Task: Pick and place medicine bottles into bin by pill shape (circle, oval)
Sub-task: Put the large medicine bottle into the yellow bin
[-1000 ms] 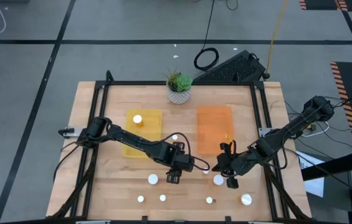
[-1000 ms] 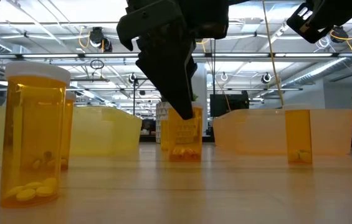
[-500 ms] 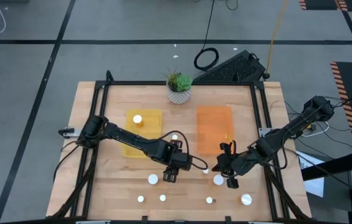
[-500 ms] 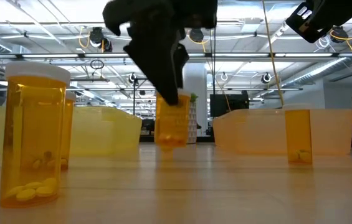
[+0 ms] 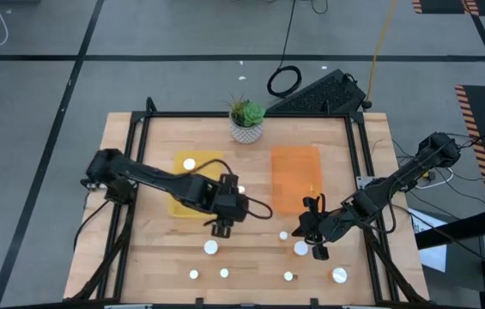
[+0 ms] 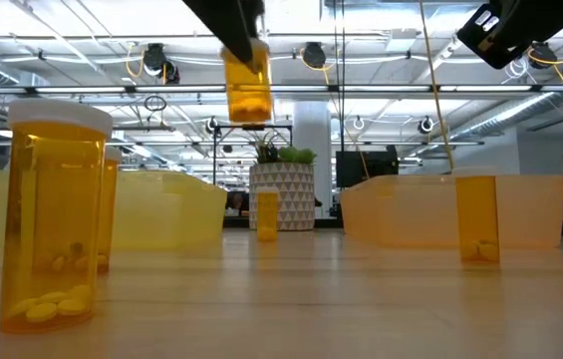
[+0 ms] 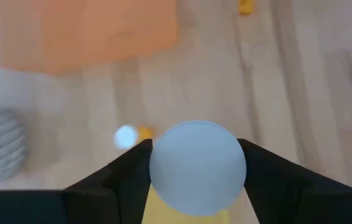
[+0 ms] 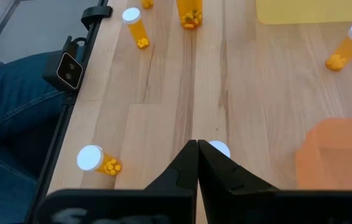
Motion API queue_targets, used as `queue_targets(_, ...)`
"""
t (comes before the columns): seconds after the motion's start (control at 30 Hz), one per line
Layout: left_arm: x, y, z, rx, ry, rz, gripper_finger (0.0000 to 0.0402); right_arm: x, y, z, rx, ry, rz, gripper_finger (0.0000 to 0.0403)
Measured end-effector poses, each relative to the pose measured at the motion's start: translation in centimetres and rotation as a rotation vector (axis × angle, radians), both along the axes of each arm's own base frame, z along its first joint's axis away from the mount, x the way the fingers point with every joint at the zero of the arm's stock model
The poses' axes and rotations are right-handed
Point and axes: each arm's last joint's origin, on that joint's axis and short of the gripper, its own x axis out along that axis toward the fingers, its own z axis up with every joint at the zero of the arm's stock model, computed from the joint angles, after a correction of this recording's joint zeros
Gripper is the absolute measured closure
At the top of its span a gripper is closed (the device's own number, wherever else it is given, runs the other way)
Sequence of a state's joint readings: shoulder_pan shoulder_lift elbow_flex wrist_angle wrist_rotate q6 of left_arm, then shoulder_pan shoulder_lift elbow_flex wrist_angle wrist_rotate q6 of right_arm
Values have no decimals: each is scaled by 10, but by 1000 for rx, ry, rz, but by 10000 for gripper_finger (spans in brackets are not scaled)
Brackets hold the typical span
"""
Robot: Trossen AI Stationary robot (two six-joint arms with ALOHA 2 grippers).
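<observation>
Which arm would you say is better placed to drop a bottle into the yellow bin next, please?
The left. Its gripper is holding a white-capped orange medicine bottle, lifted beside the yellow plastic bin. The right gripper, shut and empty, sits nearer the orange bin.

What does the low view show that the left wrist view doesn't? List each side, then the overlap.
Low view only: the bottle hangs well above the table, with its orange body and the pills inside showing. Left wrist view only: the bottle's white cap seen end-on, clamped in the left pincer. Both: that held bottle and the orange bin.
</observation>
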State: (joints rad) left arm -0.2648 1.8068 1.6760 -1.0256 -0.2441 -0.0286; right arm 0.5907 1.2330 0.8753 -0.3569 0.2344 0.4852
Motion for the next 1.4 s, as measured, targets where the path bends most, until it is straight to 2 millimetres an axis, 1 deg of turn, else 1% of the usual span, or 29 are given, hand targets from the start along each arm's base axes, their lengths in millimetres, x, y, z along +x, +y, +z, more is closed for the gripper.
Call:
queue_targets(0.13,-17,14,21,42,-20,43,186,0,0,0,0,0,0,403)
queue_targets(0.23,-26,28,32,64,-22,85,189,0,0,0,0,0,0,403)
queue_targets(0.3,-33,38,38,85,-11,117,185,0,0,0,1,0,0,403)
queue_targets(0.43,-41,58,44,110,11,181,176,0,0,0,2,-2,0,403)
queue_targets(0.67,-43,95,40,115,72,281,191,0,0,0,3,-5,0,403)
queue_targets(0.73,-43,104,32,111,92,294,189,0,0,1,5,-6,0,403)
queue_targets(0.8,-43,113,20,113,118,318,182,0,0,0,4,-6,0,403)
queue_targets(0.9,-48,125,4,101,134,354,174,0,0,0,4,-6,0,403)
queue_targets(1.0,-49,134,-19,70,164,380,179,0,0,0,4,-6,0,403)
queue_targets(1.07,-51,137,-32,58,181,397,186,0,0,0,3,-6,1,403)
queue_targets(1.13,-50,140,-41,46,151,401,190,0,0,0,3,-7,1,403)
queue_targets(1.23,-53,141,-59,31,177,395,184,0,0,0,1,-7,2,403)
queue_targets(1.4,-56,144,-75,29,165,404,170,0,0,0,-6,-9,7,403)
